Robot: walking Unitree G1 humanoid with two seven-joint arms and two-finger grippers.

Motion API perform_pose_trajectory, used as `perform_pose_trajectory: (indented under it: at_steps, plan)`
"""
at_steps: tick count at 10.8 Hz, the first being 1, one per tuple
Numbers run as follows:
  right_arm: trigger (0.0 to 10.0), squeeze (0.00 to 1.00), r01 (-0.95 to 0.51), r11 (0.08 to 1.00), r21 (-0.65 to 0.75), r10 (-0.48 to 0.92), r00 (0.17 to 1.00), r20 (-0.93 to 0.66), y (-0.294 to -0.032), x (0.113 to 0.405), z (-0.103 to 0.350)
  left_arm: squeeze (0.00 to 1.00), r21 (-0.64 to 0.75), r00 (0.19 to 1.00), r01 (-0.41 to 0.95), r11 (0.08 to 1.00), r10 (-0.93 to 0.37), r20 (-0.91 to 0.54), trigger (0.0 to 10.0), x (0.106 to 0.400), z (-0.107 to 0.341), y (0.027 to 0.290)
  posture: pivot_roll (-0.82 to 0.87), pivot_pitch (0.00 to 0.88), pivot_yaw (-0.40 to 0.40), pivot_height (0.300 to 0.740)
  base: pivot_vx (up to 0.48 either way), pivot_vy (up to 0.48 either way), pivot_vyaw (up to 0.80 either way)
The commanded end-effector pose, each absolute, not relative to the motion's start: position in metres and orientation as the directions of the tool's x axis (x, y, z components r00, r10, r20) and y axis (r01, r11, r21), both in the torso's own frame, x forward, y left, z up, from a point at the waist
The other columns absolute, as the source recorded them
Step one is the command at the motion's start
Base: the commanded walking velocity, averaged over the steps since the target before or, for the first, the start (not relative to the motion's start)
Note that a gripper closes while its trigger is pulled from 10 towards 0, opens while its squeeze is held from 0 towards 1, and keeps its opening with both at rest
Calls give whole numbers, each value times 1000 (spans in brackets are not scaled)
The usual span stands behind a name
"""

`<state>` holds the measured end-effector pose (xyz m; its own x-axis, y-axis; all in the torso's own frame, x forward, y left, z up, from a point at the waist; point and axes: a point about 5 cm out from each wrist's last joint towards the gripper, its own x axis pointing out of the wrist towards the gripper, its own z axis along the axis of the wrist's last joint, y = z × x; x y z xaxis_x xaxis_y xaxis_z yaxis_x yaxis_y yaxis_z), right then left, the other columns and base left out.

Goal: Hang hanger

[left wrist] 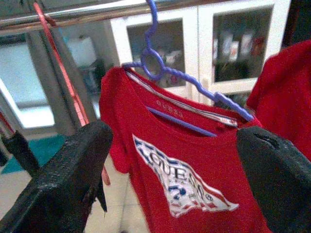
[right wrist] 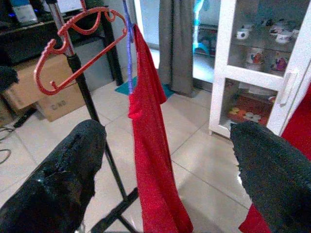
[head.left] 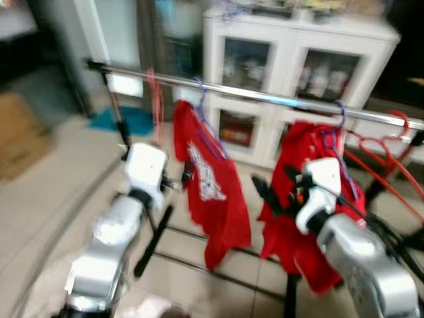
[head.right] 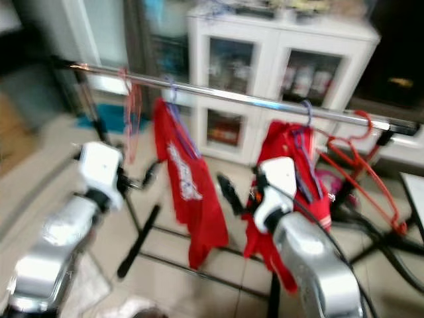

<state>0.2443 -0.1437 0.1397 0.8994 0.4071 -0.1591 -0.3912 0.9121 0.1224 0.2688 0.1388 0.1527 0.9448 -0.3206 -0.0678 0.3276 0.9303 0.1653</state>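
Observation:
A silver rail [head.left: 265,97] runs across in front of me. A red T-shirt [head.left: 212,189] hangs from it on a purple hanger [left wrist: 180,77]. To its right hangs a second red shirt [head.left: 298,225] on another purple hanger [head.left: 339,126]. An empty red hanger [head.left: 156,99] hangs near the rail's left end, and more red hangers [head.left: 381,149] near the right end. My left gripper [head.left: 180,180] is open just left of the printed T-shirt, holding nothing. My right gripper [head.left: 275,185] is open between the two shirts, also holding nothing.
A white cabinet [head.left: 298,53] with glass doors stands behind the rail. The rack's black base bars [head.left: 199,265] lie on the tiled floor below the shirts. A cardboard box [head.left: 16,132] sits at far left, and a teal mat [head.left: 122,119] lies beyond the rack's left post.

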Motion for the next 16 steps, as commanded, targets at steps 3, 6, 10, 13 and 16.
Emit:
perform_pose_trajectory:
  at_steps: [3, 6, 10, 13, 16]
  plan:
    - [10000, 1000, -325, 933, 153, 347, 926, -150, -143, 249, 140, 161, 204, 948, 319, 926, -313, -62, 10000, 269, 158, 144, 97, 0, 6, 740, 0, 320, 0]
    - [10000, 1000, -270, 946, 178, 294, 947, -127, -142, 254, 141, 604, 176, 944, 331, 927, -327, -52, 10000, 271, 161, 145, 101, 0, 24, 740, 0, 0, 0]
    - [10000, 1000, -227, 967, 116, 236, 969, -69, -145, 264, 152, 1000, 174, 938, 347, 922, -344, -43, 10000, 273, 163, 143, 100, 0, 25, 740, 343, 0, 200]
    - [10000, 1000, -213, 966, 146, 219, 975, -25, -143, 271, 161, 1000, 176, 935, 353, 919, -351, -45, 10000, 272, 163, 143, 104, 0, 19, 740, 361, 0, 267]
    - [10000, 1000, -305, 947, 99, 308, 951, -18, -136, 274, 170, 1000, 185, 902, 426, 886, -431, -16, 10000, 267, 167, 136, 105, 0, 15, 740, 120, 0, 0]
